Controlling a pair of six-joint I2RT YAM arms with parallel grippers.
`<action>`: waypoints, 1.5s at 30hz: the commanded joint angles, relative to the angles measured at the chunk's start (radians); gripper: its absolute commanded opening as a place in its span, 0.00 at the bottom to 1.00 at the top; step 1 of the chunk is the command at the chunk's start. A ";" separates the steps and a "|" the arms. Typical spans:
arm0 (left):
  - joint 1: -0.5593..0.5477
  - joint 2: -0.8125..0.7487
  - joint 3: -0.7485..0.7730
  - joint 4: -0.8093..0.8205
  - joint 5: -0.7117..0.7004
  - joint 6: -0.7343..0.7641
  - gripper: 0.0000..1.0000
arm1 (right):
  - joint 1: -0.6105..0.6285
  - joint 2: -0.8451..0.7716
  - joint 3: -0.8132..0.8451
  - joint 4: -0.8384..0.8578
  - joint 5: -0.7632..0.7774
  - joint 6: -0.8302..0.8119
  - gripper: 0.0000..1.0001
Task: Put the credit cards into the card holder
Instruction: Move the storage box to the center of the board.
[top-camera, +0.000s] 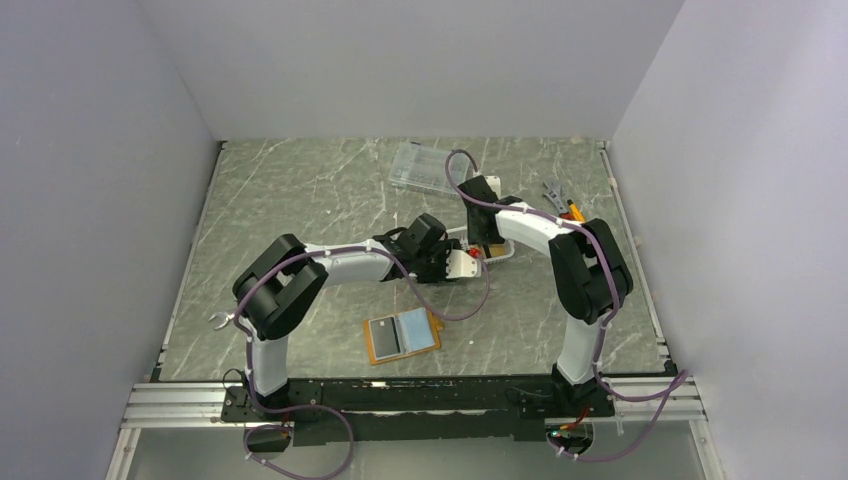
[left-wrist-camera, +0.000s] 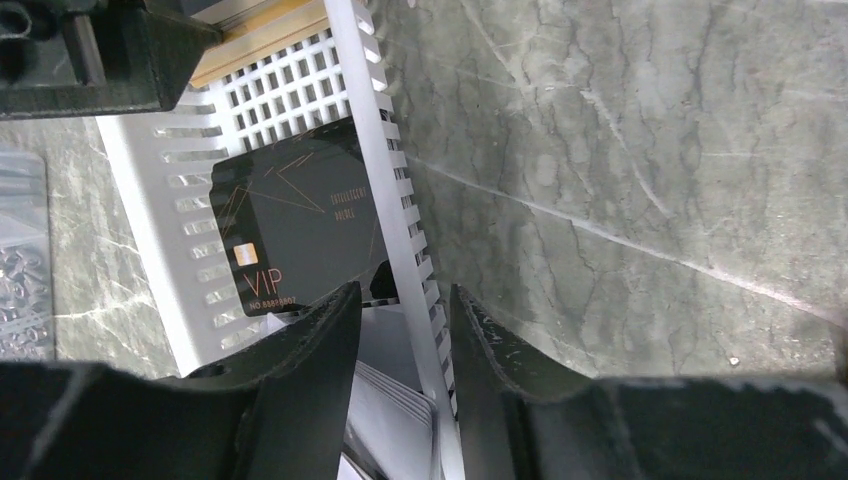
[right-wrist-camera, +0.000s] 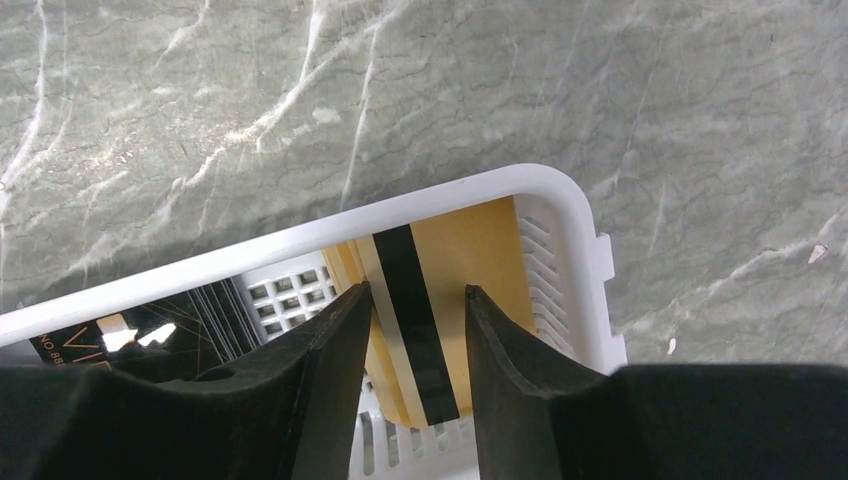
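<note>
Most of the credit cards sit in a white slotted basket at mid-desk. A black card marked VIP lies flat on its floor, a gold card with a dark stripe leans against the end wall, and a few pale cards are stacked at the other end. The orange card holder lies opened flat on the desk at about 7 o'clock from the basket, near the arm bases, probably so its pockets face up for loading. A pale blue card and a darker one rest on its two leaves, though the overhead view does not show whether they are tucked in. The right gripper reaches into the basket from 1 o'clock, its jaws about half open to either side of the gold card's striped face, holding nothing; this looks like lining up for a pick. The left gripper comes in from 9 o'clock, jaws part open astride the basket's long side wall and not visibly clamped on it, most likely to steady the light basket. A clear box stands at 11 o'clock, apart from both arms.
</note>
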 joint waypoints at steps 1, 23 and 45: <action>-0.006 0.004 0.023 0.038 -0.015 0.001 0.40 | -0.011 -0.038 -0.028 -0.018 0.044 0.003 0.45; -0.006 -0.082 -0.053 0.012 -0.021 -0.025 0.30 | 0.045 -0.046 -0.010 -0.043 0.172 -0.023 0.49; -0.010 -0.080 -0.072 0.001 -0.023 -0.010 0.23 | 0.036 -0.108 0.008 -0.063 0.213 -0.040 0.32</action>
